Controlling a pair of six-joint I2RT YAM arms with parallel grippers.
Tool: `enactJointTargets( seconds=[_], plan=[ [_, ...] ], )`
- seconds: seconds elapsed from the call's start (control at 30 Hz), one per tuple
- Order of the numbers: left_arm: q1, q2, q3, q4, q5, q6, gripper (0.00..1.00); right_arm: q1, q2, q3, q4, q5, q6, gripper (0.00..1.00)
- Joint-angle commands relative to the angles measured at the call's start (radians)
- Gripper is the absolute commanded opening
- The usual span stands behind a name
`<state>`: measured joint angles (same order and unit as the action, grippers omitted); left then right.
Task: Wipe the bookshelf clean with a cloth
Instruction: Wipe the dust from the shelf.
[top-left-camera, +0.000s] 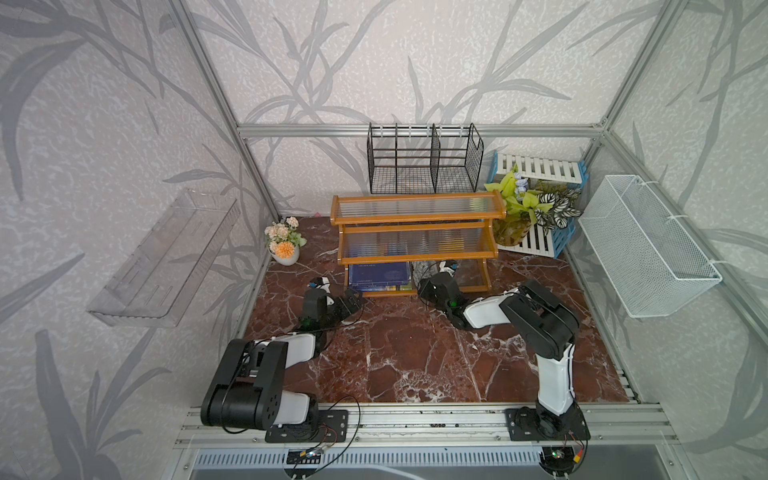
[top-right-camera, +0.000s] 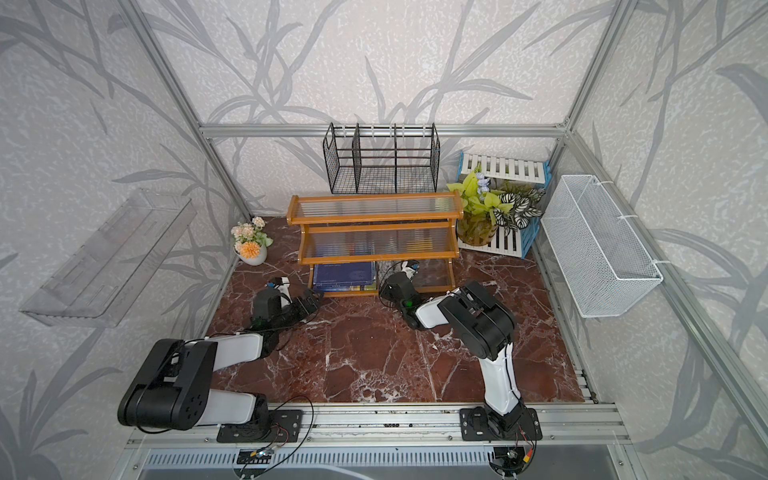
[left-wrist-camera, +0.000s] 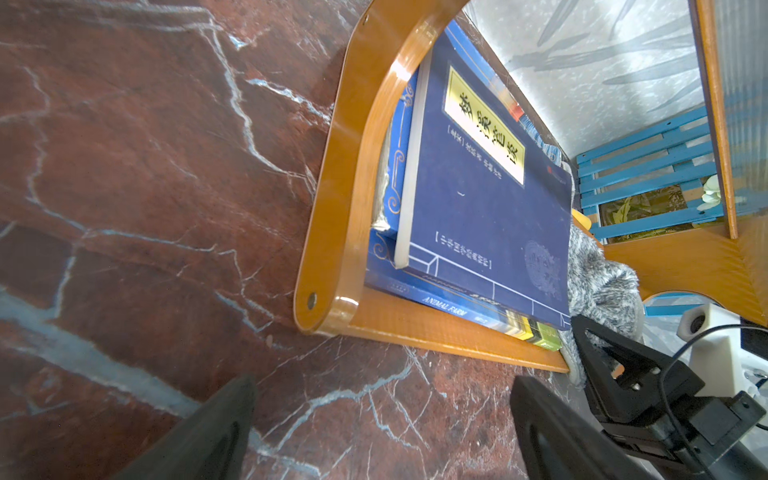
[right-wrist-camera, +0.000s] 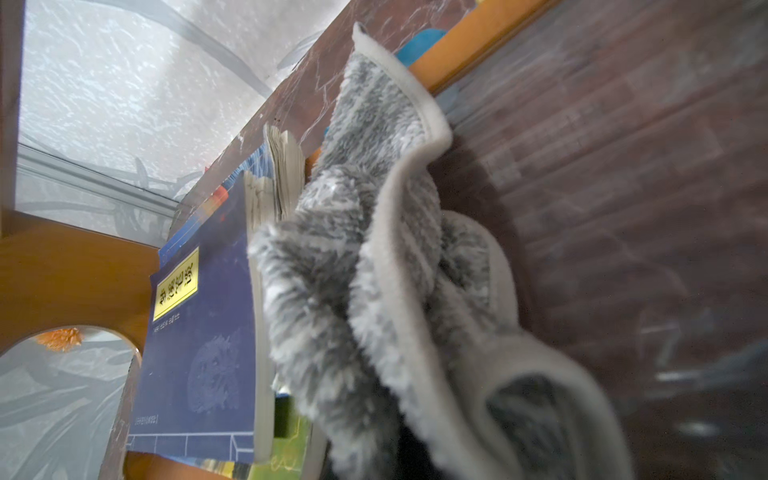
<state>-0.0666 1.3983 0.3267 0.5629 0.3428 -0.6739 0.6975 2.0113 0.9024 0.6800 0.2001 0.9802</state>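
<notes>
The bookshelf (top-left-camera: 417, 216) stands at twelve o'clock on the desk (top-left-camera: 415, 353), a black wire rack (top-left-camera: 424, 160) behind it, a plant (top-left-camera: 528, 208) at two and a flower pot (top-left-camera: 284, 243) at ten. In its bottom tier the right pincer (top-left-camera: 422, 279) is clamped on the cloth (right-wrist-camera: 374, 270), just beside a stack of blue books (top-left-camera: 380, 276) blocking the tier's nine o'clock half. The left pincer (top-left-camera: 354, 300) sits at the shelf's seven o'clock corner, jaws wide apart, empty.

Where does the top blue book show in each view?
In a top view: blue book on the bookshelf's bottom tier, left half.
In a top view: same spot.
Left wrist: mid-picture, inside the arched side.
Right wrist: against the cloth.
Shared landmark: bookshelf's orange frame.
</notes>
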Motion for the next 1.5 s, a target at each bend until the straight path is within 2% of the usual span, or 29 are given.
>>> enactJointTargets(
  seconds=[0.0,0.3,0.47,0.6,0.77,0.93,1.17,1.47],
  plan=[
    [-0.004,0.002,0.02,0.028,0.005,-0.001,1.0,-0.004,0.002,-0.063,-0.04,0.0,0.006,0.05],
    [-0.001,-0.021,0.017,0.015,-0.014,-0.003,1.0,-0.134,-0.172,-0.262,0.003,0.063,0.022,0.05],
    [0.002,-0.024,0.017,0.017,-0.01,-0.008,1.0,-0.228,-0.276,-0.344,-0.042,0.076,0.015,0.05],
    [0.002,-0.029,0.017,0.011,-0.008,-0.008,1.0,-0.253,-0.337,-0.367,-0.084,0.084,-0.014,0.05],
    [0.003,-0.034,0.019,0.007,-0.004,-0.005,1.0,-0.181,-0.332,-0.304,-0.13,0.057,-0.077,0.05],
    [0.002,-0.038,0.022,0.004,0.01,-0.007,1.0,-0.072,-0.232,-0.205,-0.126,0.027,-0.1,0.05],
    [0.002,-0.063,0.017,-0.013,0.012,-0.003,1.0,-0.012,-0.13,-0.148,0.028,-0.121,-0.106,0.02],
    [0.005,-0.113,-0.001,-0.033,0.008,-0.013,1.0,-0.008,-0.265,-0.235,0.096,-0.183,-0.176,0.0]
  ],
)
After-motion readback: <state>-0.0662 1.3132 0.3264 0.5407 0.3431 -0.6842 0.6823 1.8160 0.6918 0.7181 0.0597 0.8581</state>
